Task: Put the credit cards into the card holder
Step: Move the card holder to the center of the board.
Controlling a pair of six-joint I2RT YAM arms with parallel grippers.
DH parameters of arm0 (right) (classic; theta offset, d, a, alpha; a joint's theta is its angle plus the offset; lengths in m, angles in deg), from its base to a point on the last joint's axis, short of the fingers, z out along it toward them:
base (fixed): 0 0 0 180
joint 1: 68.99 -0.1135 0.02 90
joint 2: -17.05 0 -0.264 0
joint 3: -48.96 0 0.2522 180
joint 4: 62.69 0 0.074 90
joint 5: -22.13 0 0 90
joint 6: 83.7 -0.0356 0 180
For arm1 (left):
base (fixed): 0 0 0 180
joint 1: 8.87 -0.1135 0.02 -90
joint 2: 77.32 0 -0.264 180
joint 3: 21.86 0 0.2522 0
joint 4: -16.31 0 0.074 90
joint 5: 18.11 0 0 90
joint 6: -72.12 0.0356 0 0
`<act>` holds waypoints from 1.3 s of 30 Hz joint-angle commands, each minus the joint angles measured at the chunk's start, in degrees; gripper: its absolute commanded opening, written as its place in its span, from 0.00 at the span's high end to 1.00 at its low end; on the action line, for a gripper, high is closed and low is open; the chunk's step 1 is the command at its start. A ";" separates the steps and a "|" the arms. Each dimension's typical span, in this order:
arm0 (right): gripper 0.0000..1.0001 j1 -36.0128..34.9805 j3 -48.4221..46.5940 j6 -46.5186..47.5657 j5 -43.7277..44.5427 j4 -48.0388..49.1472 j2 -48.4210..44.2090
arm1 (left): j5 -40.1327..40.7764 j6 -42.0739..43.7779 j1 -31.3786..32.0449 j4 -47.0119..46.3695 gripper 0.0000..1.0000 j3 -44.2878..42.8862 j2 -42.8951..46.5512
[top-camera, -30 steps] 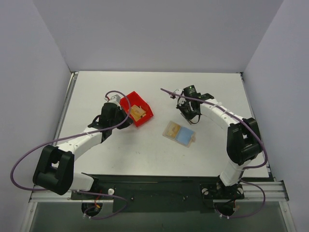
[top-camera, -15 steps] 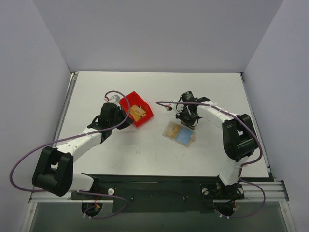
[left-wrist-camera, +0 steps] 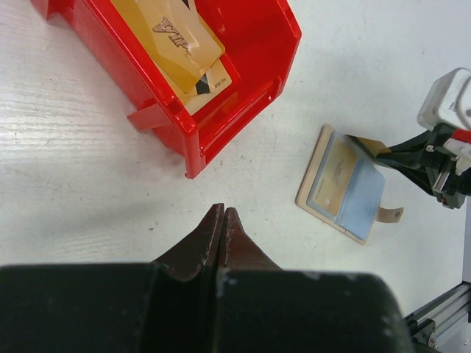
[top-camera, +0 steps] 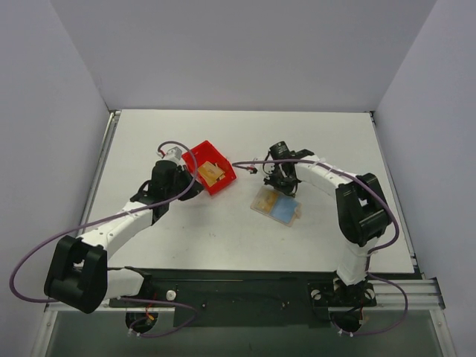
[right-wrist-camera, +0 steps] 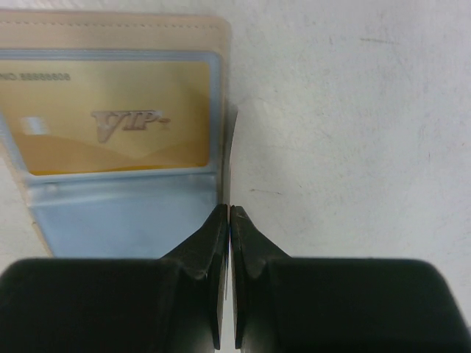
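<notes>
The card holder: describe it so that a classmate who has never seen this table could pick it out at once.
On the white table, look right of the red bin, near the middle. The card holder lies open and flat there, a tan wallet with a light blue lining. Unlike the bin with its loose cards, it shows one gold card tucked in a pocket.

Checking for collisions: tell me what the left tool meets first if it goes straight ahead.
Likely the red bin: the shut left tool points at its near corner, nothing lying between, though its height is unclear.
</notes>
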 commanded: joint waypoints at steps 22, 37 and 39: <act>1.00 -20.63 5.52 -1.58 -8.98 -9.76 -8.30 | 3.71 -0.84 -2.49 6.82 1.00 2.63 13.81; 1.00 -21.60 5.17 -19.47 -6.44 -2.22 -18.57 | 4.59 -0.93 -2.58 8.23 1.00 2.81 14.96; 1.00 -20.28 5.96 -26.58 -4.24 1.03 -21.82 | 3.80 -0.66 -2.49 8.23 1.00 2.29 14.52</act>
